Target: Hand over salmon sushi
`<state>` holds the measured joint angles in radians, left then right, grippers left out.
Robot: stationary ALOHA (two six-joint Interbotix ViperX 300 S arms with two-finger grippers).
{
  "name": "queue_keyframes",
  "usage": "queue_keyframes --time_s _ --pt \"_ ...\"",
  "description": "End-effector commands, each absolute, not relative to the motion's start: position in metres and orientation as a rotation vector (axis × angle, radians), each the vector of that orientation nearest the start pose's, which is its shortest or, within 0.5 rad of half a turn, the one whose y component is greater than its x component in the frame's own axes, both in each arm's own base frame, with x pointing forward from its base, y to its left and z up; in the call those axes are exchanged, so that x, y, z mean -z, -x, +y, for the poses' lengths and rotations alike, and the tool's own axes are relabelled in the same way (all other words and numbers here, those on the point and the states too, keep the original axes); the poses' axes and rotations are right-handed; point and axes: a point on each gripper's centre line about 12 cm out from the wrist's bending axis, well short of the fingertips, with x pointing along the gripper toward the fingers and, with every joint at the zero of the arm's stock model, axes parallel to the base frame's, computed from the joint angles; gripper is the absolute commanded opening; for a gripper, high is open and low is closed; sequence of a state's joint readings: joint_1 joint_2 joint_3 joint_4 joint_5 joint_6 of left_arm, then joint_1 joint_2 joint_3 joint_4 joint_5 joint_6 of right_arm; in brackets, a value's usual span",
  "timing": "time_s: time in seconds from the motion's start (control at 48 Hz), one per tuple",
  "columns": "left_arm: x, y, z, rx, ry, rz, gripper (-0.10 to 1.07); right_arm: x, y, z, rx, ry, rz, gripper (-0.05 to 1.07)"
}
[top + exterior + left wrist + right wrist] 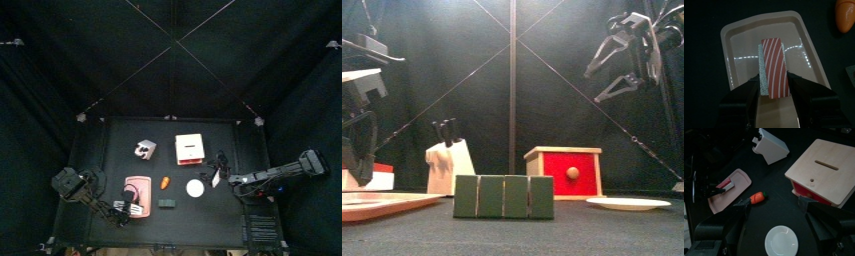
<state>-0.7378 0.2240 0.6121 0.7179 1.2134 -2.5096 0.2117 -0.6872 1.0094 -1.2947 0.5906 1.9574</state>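
Note:
The carrot (164, 183) is a tiny orange oval lying on the table between the pink tray (139, 180) and the white plate. It also shows in the left wrist view (844, 15) and the right wrist view (757, 197). My left gripper (774, 87) is down in the tray (734, 30), its jaws closed against both sides of a red-and-white striped slab (772, 60), the salmon sushi. My right gripper (773, 203) is open and empty, raised high over the table's right side (629, 60).
A wooden box with a red front (190, 149) stands at the back middle and a white knife block (144, 149) left of it. A white plate (197, 187) lies right of the sushi. A green block (504, 196) stands at the front edge.

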Motion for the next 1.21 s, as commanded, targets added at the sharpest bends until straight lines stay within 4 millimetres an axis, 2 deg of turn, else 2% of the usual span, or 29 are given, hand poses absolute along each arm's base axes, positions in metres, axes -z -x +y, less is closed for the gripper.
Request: queue_keyframes --time_s 0.0,0.125,0.458,0.833,1.188 --pt "-0.107 -0.268 -0.143 -1.209 0.610 0.652 0.69 -0.258 -0.237 -0.014 0.490 -0.508 0.306 1.04" --pt "-0.114 -0.267 -0.139 -1.198 0.582 0.657 0.69 -0.258 -0.237 -0.014 0.489 -0.505 0.307 1.04" --pt "-0.151 -0.276 -0.124 -1.102 0.519 0.719 0.69 -0.259 -0.237 -0.016 0.494 -0.504 0.302 1.04" --pt "-0.187 -0.284 -0.109 -0.998 0.514 0.663 0.69 -0.259 -0.236 -0.015 0.491 -0.506 0.302 1.04" --pt "-0.203 -0.292 -0.102 -0.831 0.549 0.707 0.69 -0.260 -0.236 -0.015 0.490 -0.502 0.301 1.04"
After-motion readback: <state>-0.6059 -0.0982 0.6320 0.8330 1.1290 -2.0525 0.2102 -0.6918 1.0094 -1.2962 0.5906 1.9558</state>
